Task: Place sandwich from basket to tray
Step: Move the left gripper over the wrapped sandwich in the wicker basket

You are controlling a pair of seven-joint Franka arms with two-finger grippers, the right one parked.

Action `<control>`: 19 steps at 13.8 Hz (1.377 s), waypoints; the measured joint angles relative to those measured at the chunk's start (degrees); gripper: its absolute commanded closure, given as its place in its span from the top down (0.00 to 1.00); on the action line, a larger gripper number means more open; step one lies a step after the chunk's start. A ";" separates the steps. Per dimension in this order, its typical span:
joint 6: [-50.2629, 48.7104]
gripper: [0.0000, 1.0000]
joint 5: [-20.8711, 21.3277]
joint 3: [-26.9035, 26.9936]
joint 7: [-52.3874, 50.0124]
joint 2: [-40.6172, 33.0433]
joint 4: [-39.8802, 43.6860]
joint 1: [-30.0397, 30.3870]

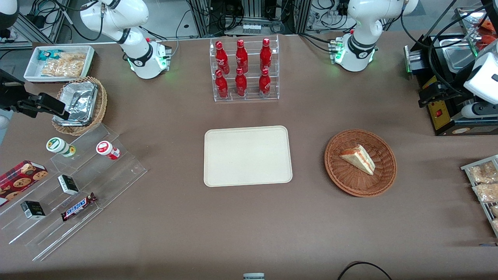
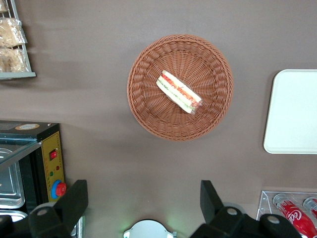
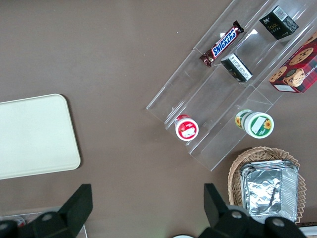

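The sandwich [image 1: 360, 158] [image 2: 179, 92], a small white-bread wedge with red and green layers, lies in the round reddish-brown basket [image 1: 350, 186] [image 2: 148, 119]. Beside the basket, toward the table's middle, sits the cream tray [image 1: 247, 155] [image 2: 292, 114] [image 3: 34, 134] with nothing on it. My left gripper [image 1: 430, 96] [image 2: 142, 198] hangs high above the table, farther from the front camera than the basket and next to the black appliance. It is open, its fingers [image 2: 74, 198] wide apart with only bare table between them.
A black appliance [image 1: 451, 112] stands at the working arm's end, with a rack of snack packets [image 1: 484, 182] nearer the camera. A clear rack of red bottles [image 1: 245, 70] stands farther back than the tray. Clear stepped shelves [image 1: 70, 182], a foil-tray basket [image 1: 79, 103] and a white bin [image 1: 58, 62] sit at the parked arm's end.
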 measured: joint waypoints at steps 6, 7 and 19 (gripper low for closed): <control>0.15 1.00 0.03 -0.07 -0.07 1.68 -0.87 0.00; 0.95 1.00 0.04 -0.19 -0.18 2.88 -1.59 0.00; 39.83 1.00 0.06 -2.67 -49.14 6.03 -30.63 -3.48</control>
